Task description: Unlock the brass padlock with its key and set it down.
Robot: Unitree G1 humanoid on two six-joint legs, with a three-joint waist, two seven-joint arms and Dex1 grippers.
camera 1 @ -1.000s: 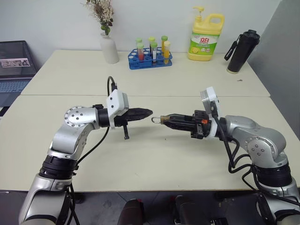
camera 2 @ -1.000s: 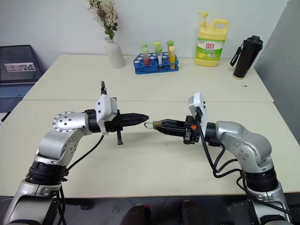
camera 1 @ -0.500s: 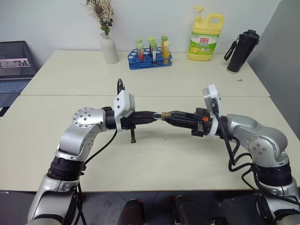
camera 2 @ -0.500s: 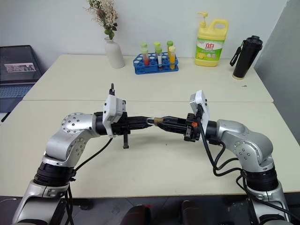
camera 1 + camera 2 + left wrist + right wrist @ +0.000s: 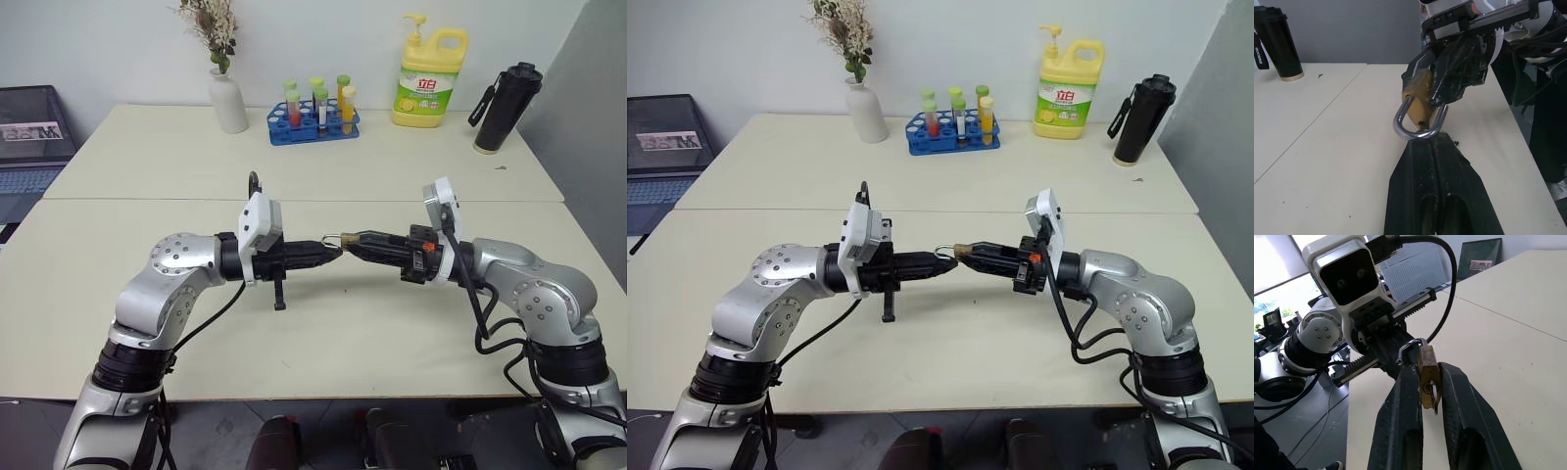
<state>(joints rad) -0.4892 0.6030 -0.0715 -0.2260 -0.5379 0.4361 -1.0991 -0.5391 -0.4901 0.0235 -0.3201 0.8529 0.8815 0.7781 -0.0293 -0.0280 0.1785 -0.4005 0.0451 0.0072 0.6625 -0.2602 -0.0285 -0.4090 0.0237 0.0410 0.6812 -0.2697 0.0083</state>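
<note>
Above the near table (image 5: 323, 333), the brass padlock (image 5: 1428, 374) is clamped by its body in the right gripper (image 5: 1429, 382). The left gripper (image 5: 1432, 142), fully shut and apparently empty, is met at the shackle (image 5: 1418, 128). Judged light, rigid, slippery: flat body faces are best gripped.

Key (image 5: 1434, 399) mostly hidden behind brass padlock (image 5: 1428, 376); laptop (image 5: 24, 147) cut off.

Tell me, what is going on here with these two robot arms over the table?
The right gripper holds a small brass padlock with a silvery shackle in the air above the beige table. In the right wrist view a thin silvery key sits in the padlock and one shackle leg looks free. The left gripper, fingers shut, touches the shackle.
</note>
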